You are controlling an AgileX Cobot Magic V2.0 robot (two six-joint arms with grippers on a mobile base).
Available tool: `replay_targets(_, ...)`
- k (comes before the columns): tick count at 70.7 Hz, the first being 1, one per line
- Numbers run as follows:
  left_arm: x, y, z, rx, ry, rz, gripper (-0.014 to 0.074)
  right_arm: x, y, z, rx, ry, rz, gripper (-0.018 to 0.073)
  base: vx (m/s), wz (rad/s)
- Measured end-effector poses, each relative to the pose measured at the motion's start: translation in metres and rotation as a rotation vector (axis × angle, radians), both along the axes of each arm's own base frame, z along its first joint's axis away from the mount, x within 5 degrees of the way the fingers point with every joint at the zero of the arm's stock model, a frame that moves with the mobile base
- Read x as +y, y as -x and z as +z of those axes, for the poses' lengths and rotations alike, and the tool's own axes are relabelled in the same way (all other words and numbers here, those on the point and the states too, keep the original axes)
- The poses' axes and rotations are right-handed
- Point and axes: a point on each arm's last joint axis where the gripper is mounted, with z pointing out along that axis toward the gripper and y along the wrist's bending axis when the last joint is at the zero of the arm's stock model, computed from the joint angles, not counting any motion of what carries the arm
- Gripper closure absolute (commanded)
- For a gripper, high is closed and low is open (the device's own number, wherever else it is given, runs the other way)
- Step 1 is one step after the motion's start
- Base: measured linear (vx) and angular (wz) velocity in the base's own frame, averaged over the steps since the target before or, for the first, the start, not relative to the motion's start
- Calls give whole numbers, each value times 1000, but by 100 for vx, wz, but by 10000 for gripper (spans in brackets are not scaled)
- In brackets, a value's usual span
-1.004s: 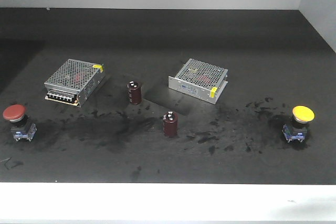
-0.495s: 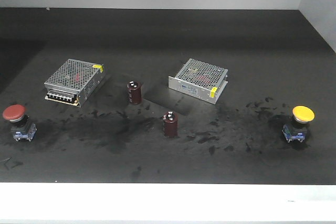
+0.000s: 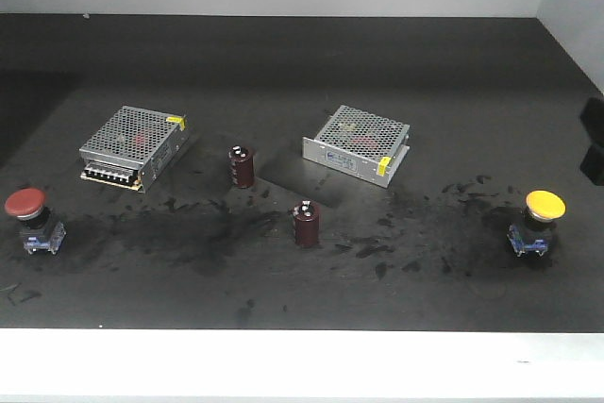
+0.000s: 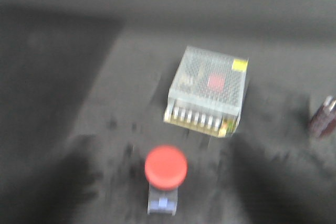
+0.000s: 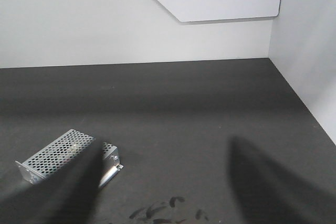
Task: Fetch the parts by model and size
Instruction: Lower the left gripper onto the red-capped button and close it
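The red push-button switch [image 3: 26, 205] stands at the table's left edge on its black-and-blue base. It also shows blurred in the left wrist view [image 4: 166, 167], low and centred, with blurred dark fingers wide apart on either side of it. The yellow push-button switch [image 3: 545, 206] stands at the right edge. A dark part of my right gripper [image 3: 594, 137] shows at the right border, behind and above the yellow switch, apart from it. In the right wrist view two wide-apart dark finger shapes [image 5: 260, 179] lie over the mat, with nothing between them.
Two silver perforated boxes [image 3: 132, 146] [image 3: 358, 144] lie mid-table. Two dark red capacitors [image 3: 243, 167] [image 3: 306, 224] stand between them. The black mat [image 3: 302, 63] meets white walls at the back and right. A white ledge [image 3: 302, 361] runs along the front.
A dark part of my right gripper has come into the front view at the right edge. The switches, boxes and capacitors have not moved.
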Motion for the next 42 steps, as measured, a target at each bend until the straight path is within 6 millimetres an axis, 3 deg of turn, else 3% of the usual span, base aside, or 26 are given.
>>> replay_targets(7,0,-3,-4,31,0,0,-122,0,0,0,1,0,0,-157,0,0)
replay_targets(21,0,-13,0,110,-1,1,-98,0,0,0,1,0,0,-134,0,0)
replay_targets(42,1,-65,13,364,-29,-23,-61,0,0,0,-1,0,0,-89,0,0)
